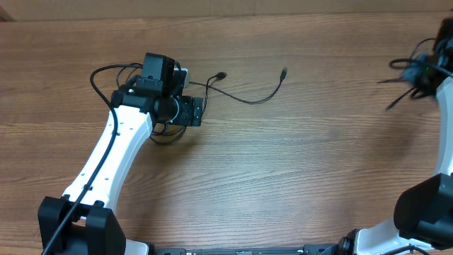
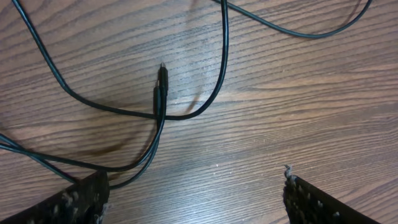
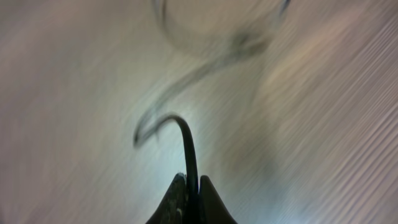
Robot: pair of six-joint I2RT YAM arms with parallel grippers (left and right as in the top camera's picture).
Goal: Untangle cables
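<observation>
Right gripper [image 3: 191,185] pinches a thin curved black cord [image 3: 186,140] by the wood-grain desk's [image 1: 297,163] right edge; left gripper [image 2: 194,180] gapes over looped cables [image 2: 160,93].

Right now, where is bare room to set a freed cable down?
Bare wood spans the middle of the table, from the loose strand's plug tip to the right gripper and its held cable. Crowded: cables loop under and beside the open left gripper.
</observation>
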